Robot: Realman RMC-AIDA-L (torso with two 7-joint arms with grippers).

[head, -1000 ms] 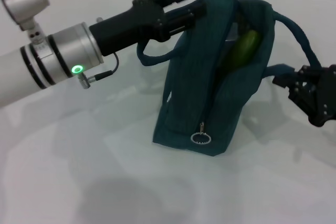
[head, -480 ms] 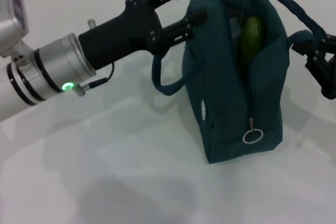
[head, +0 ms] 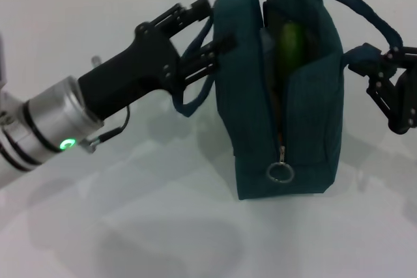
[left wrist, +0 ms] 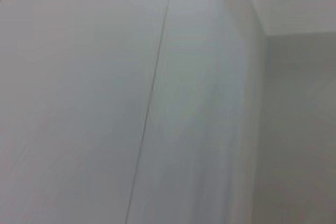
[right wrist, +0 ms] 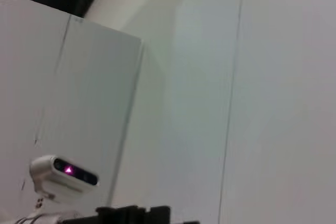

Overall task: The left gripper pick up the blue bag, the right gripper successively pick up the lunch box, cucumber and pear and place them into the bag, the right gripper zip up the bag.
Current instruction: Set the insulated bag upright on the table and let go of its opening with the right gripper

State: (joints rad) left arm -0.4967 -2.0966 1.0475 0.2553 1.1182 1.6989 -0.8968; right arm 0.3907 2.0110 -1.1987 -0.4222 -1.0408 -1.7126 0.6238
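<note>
The blue bag stands upright on the white table, its top zipper open and the ring pull hanging low on the near end. Something green shows inside the opening; I cannot tell whether it is the cucumber or the pear. The lunch box is hidden. My left gripper reaches in from the left and is open at the bag's upper left edge, by the handle loop. At the bag's right, my right gripper is closed on the far handle strap.
The two wrist views show only pale wall panels, plus a small white device with a pink light in the right wrist view. White table surface lies in front of the bag.
The bag has swung from tilted to upright and turned its zipper end toward me. The left arm has drawn back to the lower left, its gripper now wider open. The right gripper has risen.
</note>
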